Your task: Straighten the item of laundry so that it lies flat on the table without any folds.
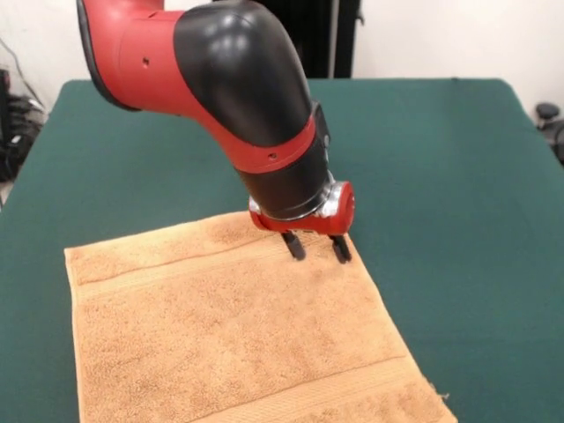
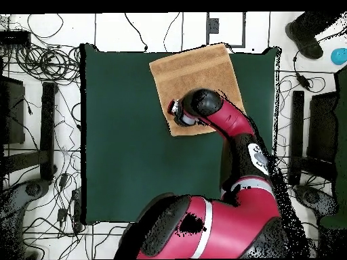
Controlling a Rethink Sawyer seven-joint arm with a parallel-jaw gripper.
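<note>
Here, one towel (image 1: 238,335) is being shown spread on one table (image 1: 458,176), which is covered in dark green cloth. In the front view the tan-orange towel is lying in the near left part of the table, with its near edge cut off by the bottom of the picture. It is seen lying mostly flat, with no large fold showing in its visible part. Two woven bands are being counted on it: one running just inside the far edge and one near the near edge.

One red and black arm (image 1: 229,79) is being lowered into the scene from above, and one gripper (image 1: 317,248) is being held at the towel's far right corner. Two dark fingers (image 1: 293,245) are being seen, spread apart with a clear gap between them, so the gripper is being held released, with nothing grasped. The fingertips are being shown right at the towel's surface; whether they are touching the cloth cannot be told.

In the overhead view the towel (image 2: 203,71) is lying against one edge of the table (image 2: 122,135), and the gripper (image 2: 179,112) is being seen over the towel's corner, its fingers hidden under the wrist.
</note>
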